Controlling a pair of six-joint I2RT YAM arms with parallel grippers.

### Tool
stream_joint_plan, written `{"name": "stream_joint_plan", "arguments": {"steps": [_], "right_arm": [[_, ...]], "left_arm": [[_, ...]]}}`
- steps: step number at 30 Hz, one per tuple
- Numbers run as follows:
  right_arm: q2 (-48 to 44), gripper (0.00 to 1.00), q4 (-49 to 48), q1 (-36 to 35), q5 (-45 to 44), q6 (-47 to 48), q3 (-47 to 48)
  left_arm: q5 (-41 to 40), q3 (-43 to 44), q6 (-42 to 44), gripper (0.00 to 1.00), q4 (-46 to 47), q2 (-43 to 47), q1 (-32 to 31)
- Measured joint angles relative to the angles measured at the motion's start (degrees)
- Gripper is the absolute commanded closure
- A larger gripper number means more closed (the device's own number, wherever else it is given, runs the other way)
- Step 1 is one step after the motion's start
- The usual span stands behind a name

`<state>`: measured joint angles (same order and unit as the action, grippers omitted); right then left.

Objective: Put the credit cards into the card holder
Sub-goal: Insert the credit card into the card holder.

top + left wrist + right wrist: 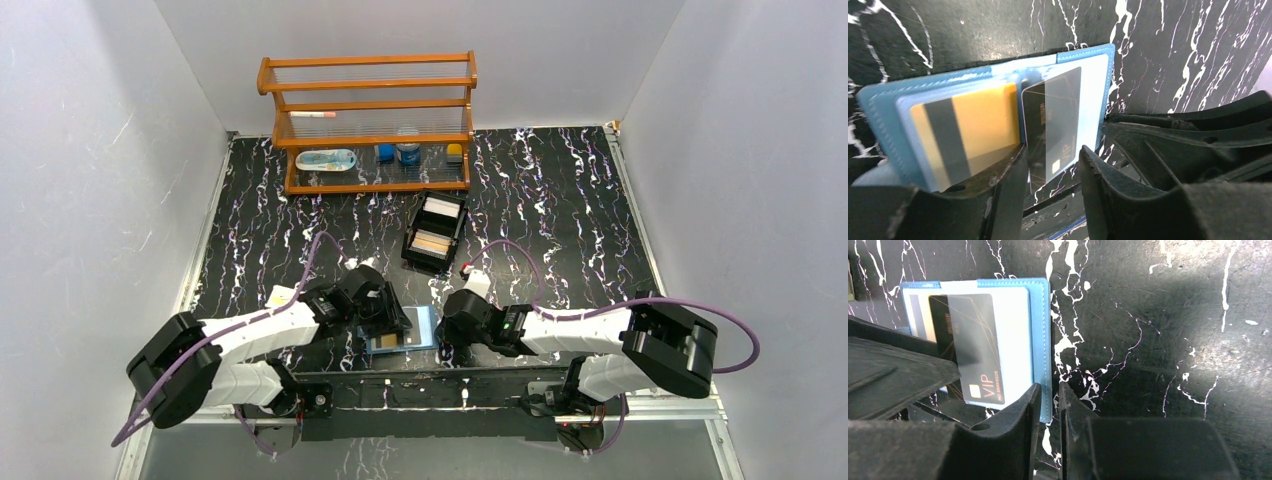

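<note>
Left gripper [1052, 150] straddles the near end of the black card [1053, 115], one finger along each long edge. Its jaws stand apart, but I cannot tell whether they pinch the card or only flank it. Right gripper [1050, 386] is nearly closed and appears clenched on the right rim of the card holder [875, 107], pinning it to the table.

The holder lies open and flat at the near edge of the table, between the two grippers. A yellow card [983, 120] already sits in its left pocket. The black card is partly inside the clear right pocket. Its long axis runs near to far, and its free left long edge faces the middle of the holder.

By my reading, the left arm must push sideways across that axis, to the right, while the right arm keeps the holder from sliding. More card stacks [435, 240] wait in the black box [412, 245] farther out.
</note>
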<state>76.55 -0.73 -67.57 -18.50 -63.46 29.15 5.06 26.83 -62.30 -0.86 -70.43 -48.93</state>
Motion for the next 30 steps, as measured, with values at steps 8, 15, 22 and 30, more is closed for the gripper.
{"name": "stream_joint_plan", "arguments": {"steps": [8,15,22,30], "right_arm": [[0.04,0.73,-1.16,0.00,0.52,-0.61,-0.46],[0.81,0.74,-2.67,0.00,1.31,-0.59,-0.46],[0.90,0.75,-2.95,0.00,1.46,-0.59,-0.57],[1.70,0.76,-4.35,0.00,1.77,-0.55,-0.55]], "left_arm": [[-3.15,1.44,2.19,0.67,-5.49,2.49,0.02],[-2.47,1.44,3.58,0.72,-3.65,-0.74,0.00],[-0.70,1.68,5.25,0.66,-0.66,-2.29,-0.59],[-0.57,1.75,7.26,0.76,1.03,-2.12,-1.20]]}}
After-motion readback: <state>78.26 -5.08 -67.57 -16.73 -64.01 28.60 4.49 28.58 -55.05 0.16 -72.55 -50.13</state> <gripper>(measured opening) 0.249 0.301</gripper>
